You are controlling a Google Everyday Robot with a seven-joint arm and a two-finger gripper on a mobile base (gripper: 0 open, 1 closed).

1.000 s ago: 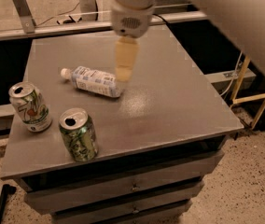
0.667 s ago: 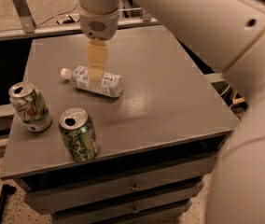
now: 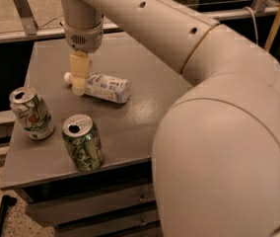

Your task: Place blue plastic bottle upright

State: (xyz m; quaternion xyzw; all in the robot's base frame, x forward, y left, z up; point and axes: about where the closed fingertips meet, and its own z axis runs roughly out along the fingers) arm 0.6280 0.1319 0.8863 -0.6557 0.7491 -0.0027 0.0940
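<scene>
The blue plastic bottle (image 3: 100,87) lies on its side on the grey table (image 3: 145,98), white cap pointing left, label facing up. My gripper (image 3: 79,78) hangs straight down from the white arm and sits over the bottle's neck end, just right of the cap. Its cream-coloured fingers (image 3: 79,72) cover the neck.
Two green drink cans stand upright near the table's front left: one (image 3: 31,113) at the left edge, one (image 3: 83,142) near the front edge. My large white arm (image 3: 219,132) fills the right side of the view. Drawers (image 3: 100,209) sit below the table top.
My gripper has moved left along the bottle, from its base end to its neck end, and has come lower. The bottle and the cans have not moved.
</scene>
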